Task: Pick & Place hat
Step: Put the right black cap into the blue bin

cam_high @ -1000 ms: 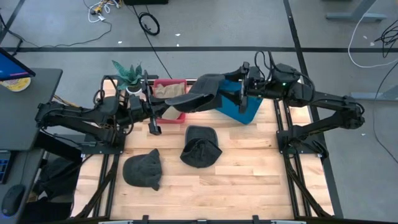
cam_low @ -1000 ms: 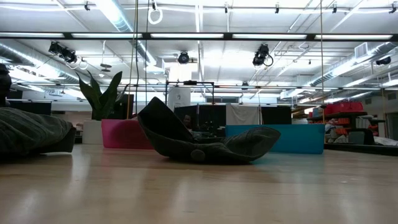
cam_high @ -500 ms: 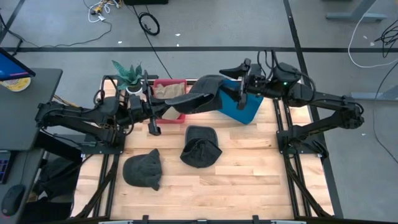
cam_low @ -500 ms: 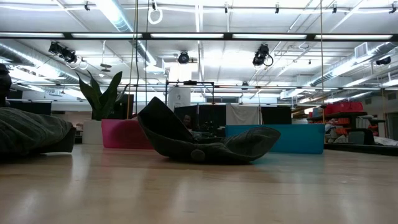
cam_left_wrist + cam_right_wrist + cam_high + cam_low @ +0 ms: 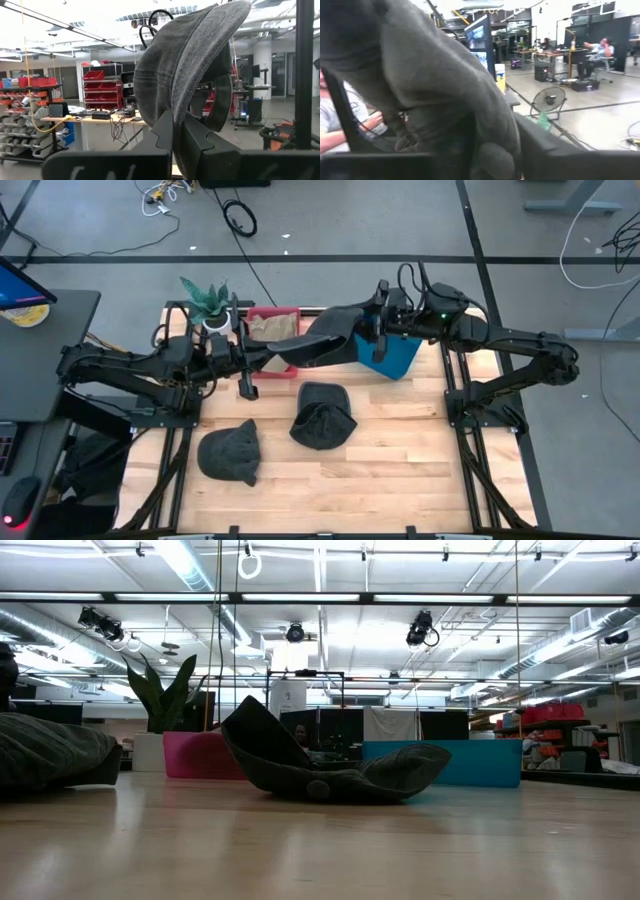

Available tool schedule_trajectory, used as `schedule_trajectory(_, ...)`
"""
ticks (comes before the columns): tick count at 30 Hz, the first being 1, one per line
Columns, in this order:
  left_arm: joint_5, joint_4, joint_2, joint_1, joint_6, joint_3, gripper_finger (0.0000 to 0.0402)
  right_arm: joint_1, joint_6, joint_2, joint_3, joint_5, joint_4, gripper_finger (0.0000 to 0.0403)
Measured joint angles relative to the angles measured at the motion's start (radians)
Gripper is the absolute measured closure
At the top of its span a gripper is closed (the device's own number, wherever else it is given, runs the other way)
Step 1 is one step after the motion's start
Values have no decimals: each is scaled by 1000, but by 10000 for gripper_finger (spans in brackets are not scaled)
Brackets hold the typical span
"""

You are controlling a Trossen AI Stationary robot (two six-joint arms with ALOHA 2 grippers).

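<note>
We see the dark grey fabric hat (image 5: 325,340) stretched in the air at upper centre of the high view, left gripper (image 5: 268,356) clenched on its brim, right gripper (image 5: 372,335) at its other end, can't tell if closed; two more dark hats (image 5: 322,416) lie below on the wooden table (image 5: 400,450)

No text, label, brand, number or sign can be read in any view; whatever is printed on the distant shelves, bins and screens in the room is too small to be made out.
</note>
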Motion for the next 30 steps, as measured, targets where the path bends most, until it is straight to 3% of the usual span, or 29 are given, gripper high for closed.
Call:
schedule_trajectory(3, 0, -1, 0, -1, -8, 0, 387, -4, 4, 0, 0, -16, -1, 368)
schedule_trajectory(4, 0, -3, 0, -1, -9, 0, 386, -9, -14, 0, 0, -33, -1, 377)
schedule_trajectory(8, -35, -11, 0, -1, -43, 0, 385, -14, -2, 0, 0, -27, 3, 365)
schedule_trajectory(13, -190, -17, 0, 0, -118, 0, 362, -14, 44, -2, 0, -5, -4, 378)
schedule_trajectory(20, -235, -17, 1, 0, -119, 0, 312, -14, 14, -12, -1, 126, -8, 378)
schedule_trajectory(30, -275, -18, 1, 0, -121, 0, 257, -31, -68, -36, -1, 171, -48, 378)
